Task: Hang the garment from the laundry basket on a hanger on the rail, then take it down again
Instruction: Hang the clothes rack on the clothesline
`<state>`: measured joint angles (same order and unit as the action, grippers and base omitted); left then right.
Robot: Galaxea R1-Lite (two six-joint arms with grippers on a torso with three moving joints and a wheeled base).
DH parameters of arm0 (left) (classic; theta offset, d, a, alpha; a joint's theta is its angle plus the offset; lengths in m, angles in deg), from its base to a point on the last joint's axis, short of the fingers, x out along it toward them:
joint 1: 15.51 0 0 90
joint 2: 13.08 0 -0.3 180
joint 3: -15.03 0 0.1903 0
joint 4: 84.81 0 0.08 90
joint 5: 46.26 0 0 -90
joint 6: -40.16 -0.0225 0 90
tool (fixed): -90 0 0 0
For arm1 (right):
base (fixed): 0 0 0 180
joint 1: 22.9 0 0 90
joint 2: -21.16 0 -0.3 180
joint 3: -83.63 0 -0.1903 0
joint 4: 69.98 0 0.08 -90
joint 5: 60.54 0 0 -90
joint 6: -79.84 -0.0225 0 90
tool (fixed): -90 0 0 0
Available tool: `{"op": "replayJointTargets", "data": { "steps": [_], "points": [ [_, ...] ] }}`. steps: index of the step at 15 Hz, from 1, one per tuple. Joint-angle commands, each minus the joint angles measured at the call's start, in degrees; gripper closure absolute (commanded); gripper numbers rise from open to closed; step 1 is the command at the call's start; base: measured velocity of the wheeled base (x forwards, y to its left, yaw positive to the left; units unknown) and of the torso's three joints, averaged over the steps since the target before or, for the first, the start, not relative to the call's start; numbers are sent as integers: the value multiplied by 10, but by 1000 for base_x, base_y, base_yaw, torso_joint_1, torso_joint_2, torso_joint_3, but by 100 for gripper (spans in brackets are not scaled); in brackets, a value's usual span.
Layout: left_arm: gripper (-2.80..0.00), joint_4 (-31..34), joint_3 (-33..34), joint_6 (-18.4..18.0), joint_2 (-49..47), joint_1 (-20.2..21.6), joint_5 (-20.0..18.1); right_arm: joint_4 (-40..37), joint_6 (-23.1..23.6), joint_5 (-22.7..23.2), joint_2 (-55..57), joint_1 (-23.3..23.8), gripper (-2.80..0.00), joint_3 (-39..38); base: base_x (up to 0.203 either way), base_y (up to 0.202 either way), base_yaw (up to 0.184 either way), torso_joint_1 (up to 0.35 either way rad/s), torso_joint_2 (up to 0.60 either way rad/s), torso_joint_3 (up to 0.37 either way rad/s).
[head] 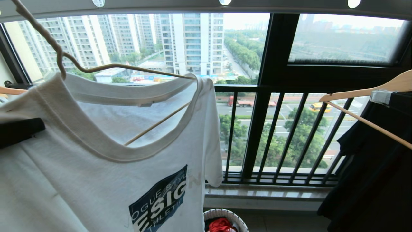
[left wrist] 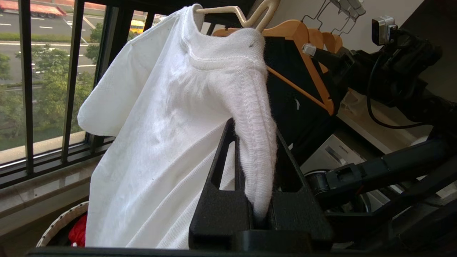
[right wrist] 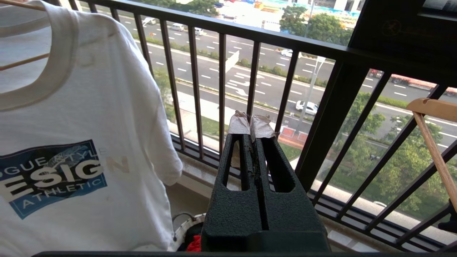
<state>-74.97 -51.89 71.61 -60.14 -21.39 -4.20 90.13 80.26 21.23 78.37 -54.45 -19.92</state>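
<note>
The garment (head: 96, 180) hangs on the hanger (head: 96, 69), above the laundry basket (head: 225, 214).

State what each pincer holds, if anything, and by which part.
The left pincer is shut on the T-shirt, pinching its shoulder. The right pincer is shut and holds nothing, apart from the shirt, before the window railing.

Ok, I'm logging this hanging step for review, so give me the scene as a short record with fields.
garment: white T-shirt draped on the wire hanger, one hanger arm through the neck opening
hanger hook: runs up toward the rail; contact out of view
left gripper: shut on the T-shirt's shoulder
right gripper: shut, empty, facing the window railing
laundry basket: on the floor below, something red inside
nearby: black garment on a wooden hanger
</note>
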Motion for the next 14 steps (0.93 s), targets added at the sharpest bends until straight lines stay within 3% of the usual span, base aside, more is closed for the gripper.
{"op": "replayJointTargets", "data": {
  "steps": [1,4,12,14],
  "points": [
    [0,-1,-13,-5,-41,-14,-3,0,0,0,1,0,0,1,0,0,0,0,0,0],
    [0,-1,-43,-37,-100,-51,-3,0,-1,0,0,0,0,0,0,0,0,0,0,0],
    [0,-1,-118,-59,-195,-129,10,0,-1,1,4,0,0,0,0,0,0,0,0,0],
    [0,-1,-128,-59,-208,-158,55,0,-1,1,4,0,0,-1,0,0,0,0,0,0]
  ]
}}
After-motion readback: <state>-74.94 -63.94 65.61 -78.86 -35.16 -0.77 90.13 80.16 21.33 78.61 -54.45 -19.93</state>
